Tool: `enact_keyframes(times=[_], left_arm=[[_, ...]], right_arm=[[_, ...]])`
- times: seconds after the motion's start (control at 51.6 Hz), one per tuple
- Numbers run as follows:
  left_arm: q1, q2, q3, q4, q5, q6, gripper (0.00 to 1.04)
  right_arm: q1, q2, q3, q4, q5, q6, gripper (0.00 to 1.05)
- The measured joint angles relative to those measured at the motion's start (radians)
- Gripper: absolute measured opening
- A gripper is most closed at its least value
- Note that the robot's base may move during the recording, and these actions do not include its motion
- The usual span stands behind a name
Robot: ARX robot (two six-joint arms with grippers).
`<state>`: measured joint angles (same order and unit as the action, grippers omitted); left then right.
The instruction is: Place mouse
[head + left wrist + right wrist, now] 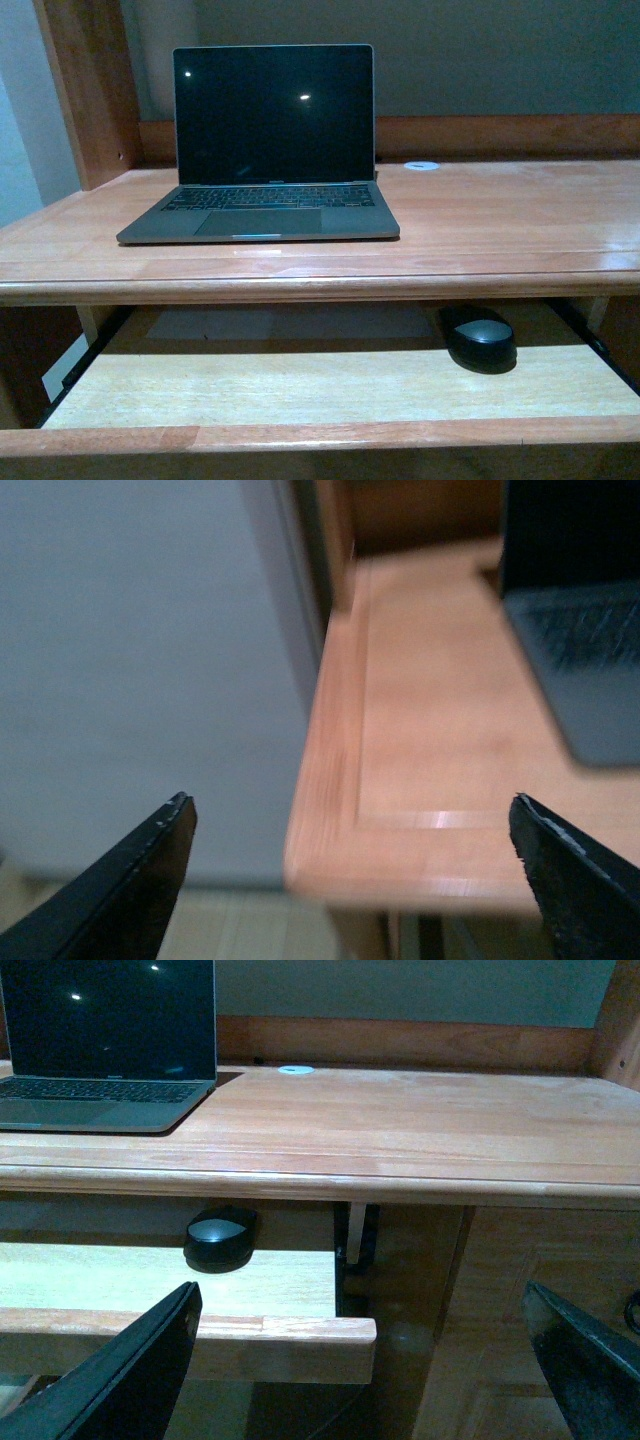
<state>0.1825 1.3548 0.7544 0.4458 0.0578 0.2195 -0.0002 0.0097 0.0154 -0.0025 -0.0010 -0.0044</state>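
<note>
Front view: mouse [480, 339] small, black, oval, grey-topped.

From where I stand, nothing can be read. The laptop [270, 140] on the tabletop [500, 220] has a faint line of lettering on the bezel at the six o'clock edge of its dark screen, too small to make out. The legends on its keyboard [268, 197] blur into pale specks. The mouse [480, 338], at five o'clock from the laptop, shows no legible mark.
</note>
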Motion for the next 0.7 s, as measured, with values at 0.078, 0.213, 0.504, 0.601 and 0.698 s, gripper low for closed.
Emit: enact_keyframes(times=[0.078, 0.213, 0.504, 0.601, 0.698], left_arm=[[-0.028, -0.011, -0.149, 0.204, 0.076, -0.098, 0.77], [-0.064, -0.101, -0.324, 0.359, 0.064, -0.182, 0.49], [-0.105, -0.246, -0.491, 0.374, 0.027, -0.205, 0.05], [-0.111, -0.311, -0.542, 0.368, 0.011, -0.212, 0.02], [-0.172, -0.380, -0.575, 0.354, -0.052, -0.216, 0.02]], right_arm=[[0.000, 0.000, 0.000, 0.000, 0.000, 0.000, 0.98], [0.000, 0.000, 0.000, 0.000, 0.001, 0.000, 0.98], [0.000, 0.000, 0.000, 0.000, 0.000, 0.000, 0.98], [0.000, 0.000, 0.000, 0.000, 0.000, 0.000, 0.98], [0.000, 0.000, 0.000, 0.000, 0.000, 0.000, 0.98]])
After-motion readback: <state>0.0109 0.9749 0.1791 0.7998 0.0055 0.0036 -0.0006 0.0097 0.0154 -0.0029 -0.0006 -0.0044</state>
